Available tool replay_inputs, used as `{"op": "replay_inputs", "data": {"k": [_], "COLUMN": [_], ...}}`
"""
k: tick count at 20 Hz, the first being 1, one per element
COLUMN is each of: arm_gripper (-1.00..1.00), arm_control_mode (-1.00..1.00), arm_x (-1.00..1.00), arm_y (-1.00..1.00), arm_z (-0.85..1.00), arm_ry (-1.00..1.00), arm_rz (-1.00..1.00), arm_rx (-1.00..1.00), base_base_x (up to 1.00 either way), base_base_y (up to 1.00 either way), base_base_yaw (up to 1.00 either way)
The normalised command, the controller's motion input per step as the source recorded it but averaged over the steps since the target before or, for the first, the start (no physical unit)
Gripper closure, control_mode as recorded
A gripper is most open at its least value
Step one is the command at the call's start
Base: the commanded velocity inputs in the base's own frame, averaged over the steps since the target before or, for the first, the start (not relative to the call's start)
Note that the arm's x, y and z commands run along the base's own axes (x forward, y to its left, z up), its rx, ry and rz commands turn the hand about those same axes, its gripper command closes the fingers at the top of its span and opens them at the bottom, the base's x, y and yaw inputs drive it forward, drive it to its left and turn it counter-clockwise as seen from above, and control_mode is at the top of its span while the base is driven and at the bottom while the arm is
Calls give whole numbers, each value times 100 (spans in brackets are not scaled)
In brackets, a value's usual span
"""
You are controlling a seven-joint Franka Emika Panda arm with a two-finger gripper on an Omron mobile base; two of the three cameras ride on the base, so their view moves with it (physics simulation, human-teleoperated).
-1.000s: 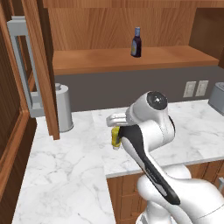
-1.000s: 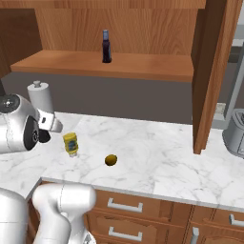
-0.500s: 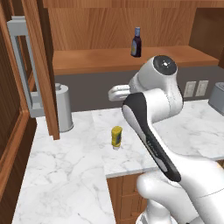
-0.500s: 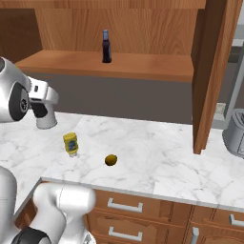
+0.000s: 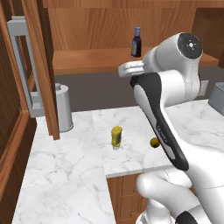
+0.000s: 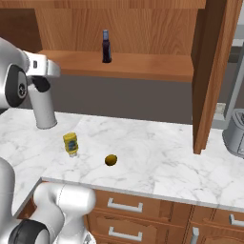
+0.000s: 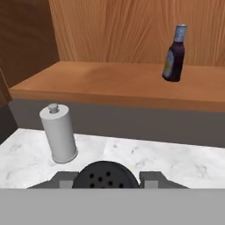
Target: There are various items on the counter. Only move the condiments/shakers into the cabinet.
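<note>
Condiments are partly put away: one of three is seen inside the brown wooden wall cabinet (image 6: 143, 66), one is carried, and one is left on the white marble-patterned counter (image 6: 157, 152).

The dark glass bottle with a blue cap and pale label (image 7: 174, 53) stands upright on the cabinet's plank shelf, towards the back — that part of the task is judged done. The short black shaker with a perforated round top (image 7: 105, 176) is seen in the hand view between the gripper (image 7: 105, 179) tips, its dark lid flanked by a grey finger on each side; the jaws are closed narrowly onto it, so it is taken to be held and raised above the counter, roughly at shelf height and facing the open cabinet. It is not yet set down on the shelf. The yellow squeeze bottle (image 5: 116, 137) is untouched on the counter near its front edge.

Two things are to be left where they are — the small round yellow-brown ball (image 6: 111, 160), lying on the counter just beside the yellow bottle, and the tall grey steel canister with a knobbed lid (image 7: 58, 137), standing further back by the wall.

Counted: three condiment containers, one ball, one canister, one cabinet with its door (image 5: 41, 70) open.
</note>
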Motion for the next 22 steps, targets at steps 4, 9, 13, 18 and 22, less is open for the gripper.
{"op": "replay_inputs", "data": {"k": [4, 9, 13, 18, 22], "arm_gripper": [100, 100, 100, 100, 100], "arm_control_mode": [-100, -100, -100, -100, -100], "arm_x": [2, 22, 48, 79, 67], "arm_y": [-4, 0, 0, 0, 0], "arm_z": [34, 50, 25, -5, -16], "arm_ry": [-20, -6, -1, 0, 0], "arm_rz": [0, 0, 0, 0, 0], "arm_rx": [0, 1, 0, 0, 0], "base_base_x": [0, 0, 0, 0, 0], "base_base_y": [0, 0, 0, 0, 0], "base_base_yaw": [0, 0, 0, 0, 0]}}
